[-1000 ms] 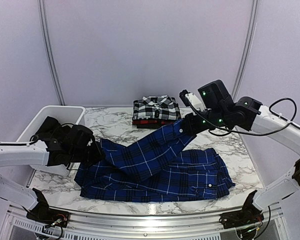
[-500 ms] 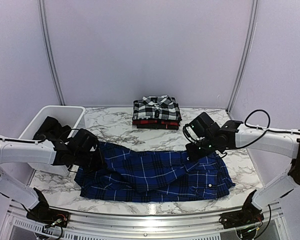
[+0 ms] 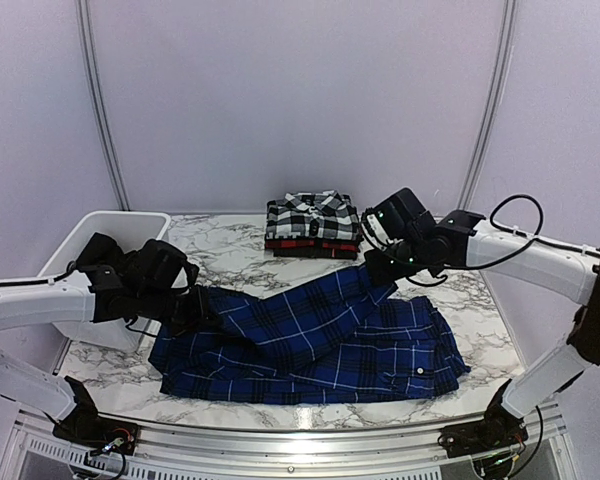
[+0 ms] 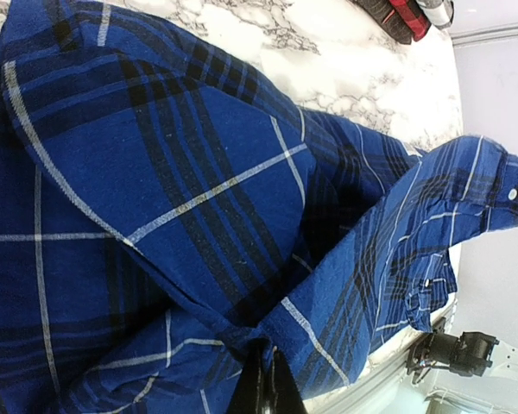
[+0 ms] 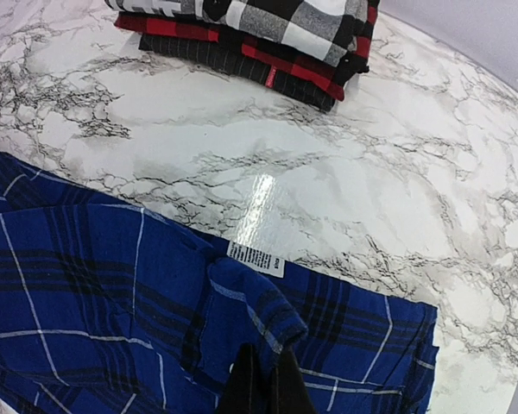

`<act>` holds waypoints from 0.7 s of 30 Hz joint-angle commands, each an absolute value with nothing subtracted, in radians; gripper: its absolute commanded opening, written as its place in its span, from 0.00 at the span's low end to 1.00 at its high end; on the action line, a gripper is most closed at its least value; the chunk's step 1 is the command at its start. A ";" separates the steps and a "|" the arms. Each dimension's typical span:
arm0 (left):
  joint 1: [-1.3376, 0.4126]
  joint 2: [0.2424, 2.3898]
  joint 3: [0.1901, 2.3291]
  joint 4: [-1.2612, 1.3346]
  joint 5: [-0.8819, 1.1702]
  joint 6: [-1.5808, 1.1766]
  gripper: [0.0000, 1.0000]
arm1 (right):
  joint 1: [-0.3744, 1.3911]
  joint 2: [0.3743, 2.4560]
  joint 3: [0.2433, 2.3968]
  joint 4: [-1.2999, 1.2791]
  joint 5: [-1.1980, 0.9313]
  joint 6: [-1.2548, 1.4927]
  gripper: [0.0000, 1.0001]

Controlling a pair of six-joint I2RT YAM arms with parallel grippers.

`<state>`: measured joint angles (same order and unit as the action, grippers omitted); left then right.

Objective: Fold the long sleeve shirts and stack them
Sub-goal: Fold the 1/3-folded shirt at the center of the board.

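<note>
On the marble counter [image 3: 230, 255], a royal blue plaid cloth shirt [image 3: 320, 345] lies spread.
Left fingers [image 4: 249, 392] clench cloth in from its left edge; right fingers [image 5: 240, 384] clench cloth beside the neck label, a raised fold stretched between them.

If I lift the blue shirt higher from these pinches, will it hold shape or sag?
Probably floppy: the blue shirt sags between the left end effector and right end effector. Likely light, since thin pinches raise it. On the glossy marble table it may slide when dragged.
</note>
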<state>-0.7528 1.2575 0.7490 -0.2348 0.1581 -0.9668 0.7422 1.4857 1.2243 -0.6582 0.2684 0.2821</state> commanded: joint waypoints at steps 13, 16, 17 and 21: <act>-0.775 1.377 0.653 -0.278 0.043 -0.915 0.00 | 0.723 1.566 1.031 -0.557 0.272 0.298 0.00; -0.775 1.386 0.665 -0.271 0.020 -0.902 0.00 | 0.723 1.578 1.015 -0.535 0.271 0.312 0.00; -0.776 1.383 0.667 -0.272 0.011 -0.899 0.00 | 0.723 1.577 1.012 -0.528 0.281 0.313 0.00; -0.776 1.371 0.667 -0.272 0.007 -0.897 0.00 | 0.723 1.589 1.016 -0.514 0.309 0.316 0.00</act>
<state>-0.7746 1.3777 0.6590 -0.2390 0.0525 -0.9230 0.7364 1.5757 1.0077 -0.5537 0.2516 0.2962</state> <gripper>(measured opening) 0.007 0.003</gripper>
